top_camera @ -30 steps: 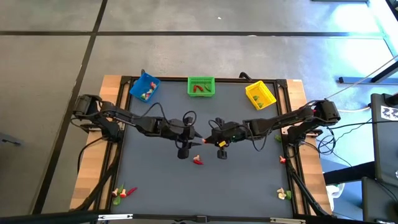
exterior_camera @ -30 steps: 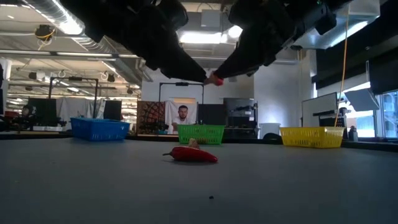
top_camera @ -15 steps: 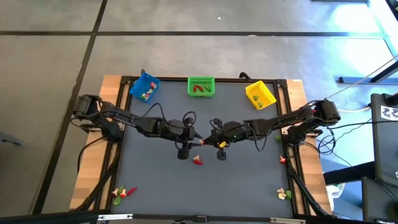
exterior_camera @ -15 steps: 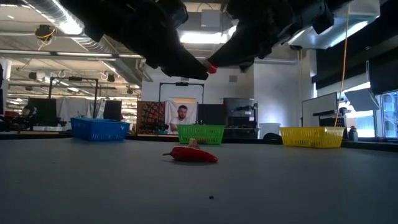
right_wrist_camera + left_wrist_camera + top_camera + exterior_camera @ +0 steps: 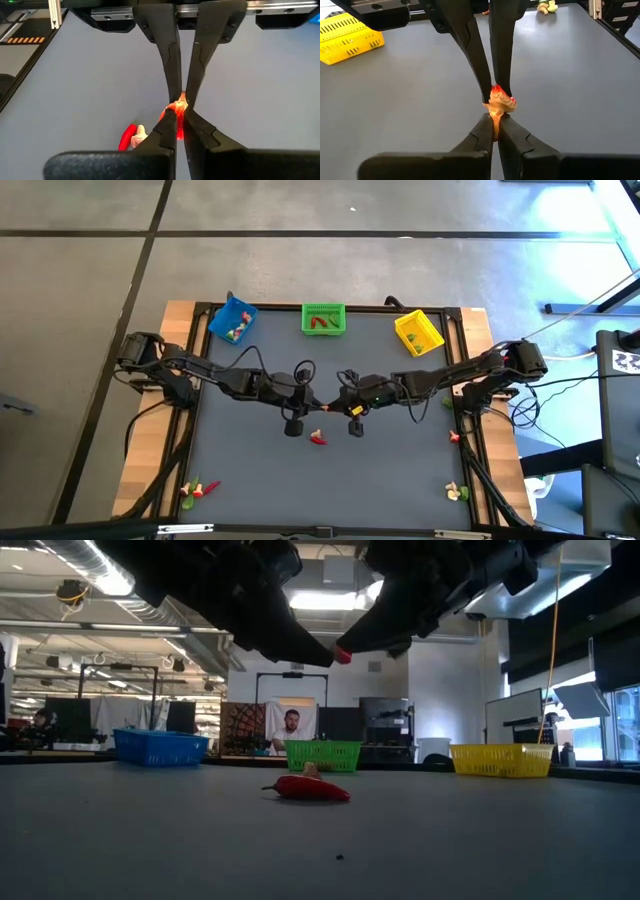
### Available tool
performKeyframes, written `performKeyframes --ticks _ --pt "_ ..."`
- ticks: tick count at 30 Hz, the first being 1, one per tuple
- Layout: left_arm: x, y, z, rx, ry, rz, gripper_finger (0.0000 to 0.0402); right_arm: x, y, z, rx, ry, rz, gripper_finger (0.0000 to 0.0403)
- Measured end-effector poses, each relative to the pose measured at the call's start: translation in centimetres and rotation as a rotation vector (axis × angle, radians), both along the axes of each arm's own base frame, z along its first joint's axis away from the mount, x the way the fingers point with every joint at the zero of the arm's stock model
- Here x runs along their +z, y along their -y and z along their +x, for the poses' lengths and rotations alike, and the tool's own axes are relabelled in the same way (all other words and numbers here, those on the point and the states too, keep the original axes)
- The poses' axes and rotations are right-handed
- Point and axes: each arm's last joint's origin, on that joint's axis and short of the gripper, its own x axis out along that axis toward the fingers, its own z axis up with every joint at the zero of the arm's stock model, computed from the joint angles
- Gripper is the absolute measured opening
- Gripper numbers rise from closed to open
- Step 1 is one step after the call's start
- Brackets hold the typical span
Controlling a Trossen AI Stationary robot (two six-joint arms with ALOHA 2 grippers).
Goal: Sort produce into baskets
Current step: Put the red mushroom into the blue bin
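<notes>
Left gripper (image 5: 494, 122): fingers pressed on small red-orange produce piece (image 5: 499, 101), mid-air above table centre. Right gripper (image 5: 178, 120): tip to tip with left, pinching same piece. Red pepper (image 5: 308, 788): on grey table (image 5: 400, 470) just below grippers. Blue basket (image 5: 232, 320), green basket (image 5: 323, 318), yellow basket (image 5: 418, 332): along far edge. Loose pieces (image 5: 197, 489): near corners.

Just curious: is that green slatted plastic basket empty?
No. The green slatted plastic basket has red pieces lying inside it, seen from above.
</notes>
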Motion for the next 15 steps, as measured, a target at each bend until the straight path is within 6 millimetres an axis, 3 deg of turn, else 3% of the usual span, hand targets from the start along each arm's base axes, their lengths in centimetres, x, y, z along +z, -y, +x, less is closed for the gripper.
performKeyframes --ticks 4,8,15 --pt "0.0 0.0 0.0 0.0 0.001 0.0 0.0012 0.0 0.0 0.0 -0.003 -0.001 0.004 0.0034" --pt "0.1 0.0 0.0 0.002 0.005 0.001 0.0015 0.2 0.0 -0.2 -0.002 -0.004 0.003 0.0083" --pt "1.1 -0.7 -0.9 0.029 -0.017 0.058 0.0011 1.4 0.3 -2.4 -0.001 -0.114 0.003 0.0153"
